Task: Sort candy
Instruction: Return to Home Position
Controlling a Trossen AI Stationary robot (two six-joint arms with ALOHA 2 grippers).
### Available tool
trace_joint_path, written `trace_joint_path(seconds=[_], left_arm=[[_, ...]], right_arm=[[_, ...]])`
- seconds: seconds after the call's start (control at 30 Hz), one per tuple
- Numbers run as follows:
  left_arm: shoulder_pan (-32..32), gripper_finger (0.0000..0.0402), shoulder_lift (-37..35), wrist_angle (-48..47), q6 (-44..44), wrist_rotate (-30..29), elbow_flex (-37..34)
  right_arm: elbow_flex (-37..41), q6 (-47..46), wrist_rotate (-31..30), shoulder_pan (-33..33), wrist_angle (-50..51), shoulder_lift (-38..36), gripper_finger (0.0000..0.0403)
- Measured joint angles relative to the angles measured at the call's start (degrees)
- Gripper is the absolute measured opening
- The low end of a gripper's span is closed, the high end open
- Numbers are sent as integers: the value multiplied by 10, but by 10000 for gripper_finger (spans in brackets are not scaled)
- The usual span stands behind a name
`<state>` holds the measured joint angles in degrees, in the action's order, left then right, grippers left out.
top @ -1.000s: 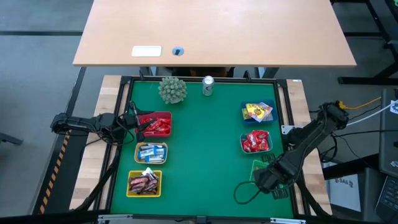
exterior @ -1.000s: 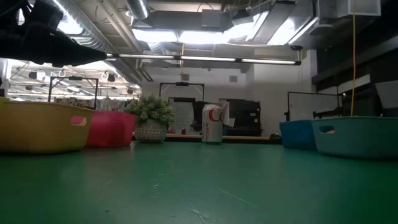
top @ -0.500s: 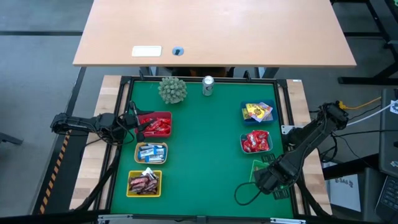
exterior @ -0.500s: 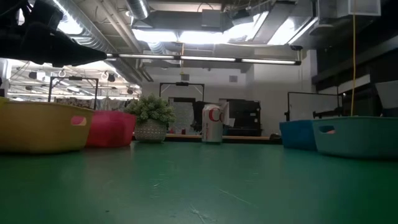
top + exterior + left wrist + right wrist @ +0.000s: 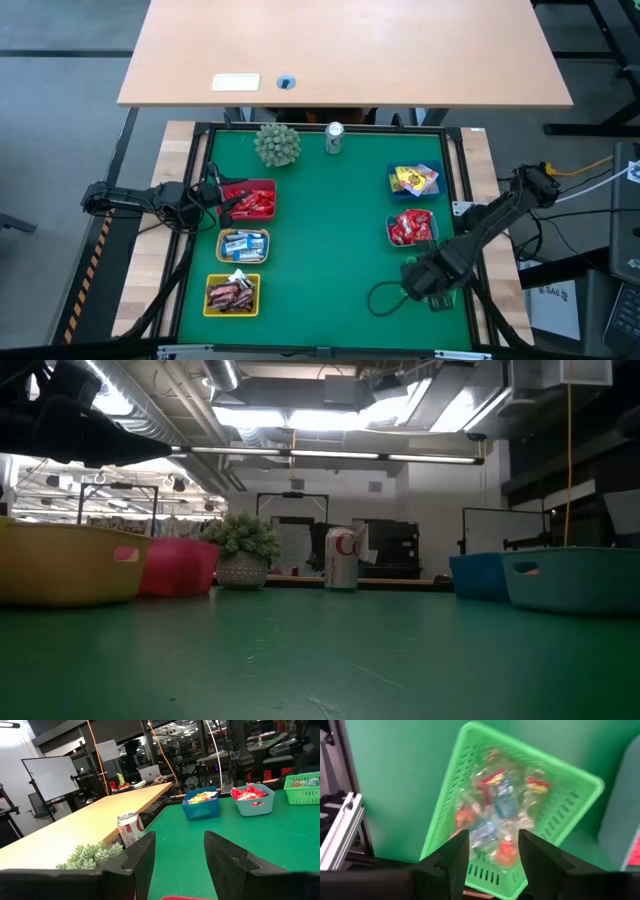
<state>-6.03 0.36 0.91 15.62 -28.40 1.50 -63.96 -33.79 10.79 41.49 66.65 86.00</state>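
Observation:
Candy lies sorted in small baskets: red candy (image 5: 252, 203) in the red basket (image 5: 268, 186), blue-white candy (image 5: 243, 244), brown candy (image 5: 231, 295), yellow candy (image 5: 414, 179) in the blue basket (image 5: 392, 183), and more red candy (image 5: 410, 228). In the right wrist view a green basket (image 5: 445, 805) holds clear-wrapped mixed candy (image 5: 496, 805). My right gripper (image 5: 494, 856) hangs open above this basket at the table's near right (image 5: 424, 281). My left gripper (image 5: 179, 857) is open with nothing between its fingers and waits by the red basket's left side (image 5: 212, 190).
A potted green plant (image 5: 277, 144) and a silver can (image 5: 334, 137) stand at the far edge. The middle of the green mat (image 5: 325, 240) is bare. A black cable loop (image 5: 385, 298) lies left of my right gripper. A wooden desk (image 5: 340, 50) stands beyond the table.
My right gripper has shifted a little toward the table's left over the green basket, and the cable loop beside it has moved along.

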Motion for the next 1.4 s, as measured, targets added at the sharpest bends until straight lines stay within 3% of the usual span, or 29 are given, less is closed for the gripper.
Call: trace_joint_path(seconds=[0.13,0.5,0.67,1.03,1.2,1.4], left_arm=[[0,156,0,0,0,0,0],[0,156,0,0,0,0,0],[0,156,0,0,0,0,0],[0,156,0,0,0,0,0],[0,156,0,0,0,0,0],[0,156,0,0,0,0,0]], right_arm=[[0,38,0,-47,16,0,170],[0,251,-21,-188,18,0,170],[0,268,-85,-240,-63,0,170],[0,268,-89,-314,-257,0,166],[0,292,-88,-326,-303,0,120],[0,301,-87,-326,-303,-3,24]])
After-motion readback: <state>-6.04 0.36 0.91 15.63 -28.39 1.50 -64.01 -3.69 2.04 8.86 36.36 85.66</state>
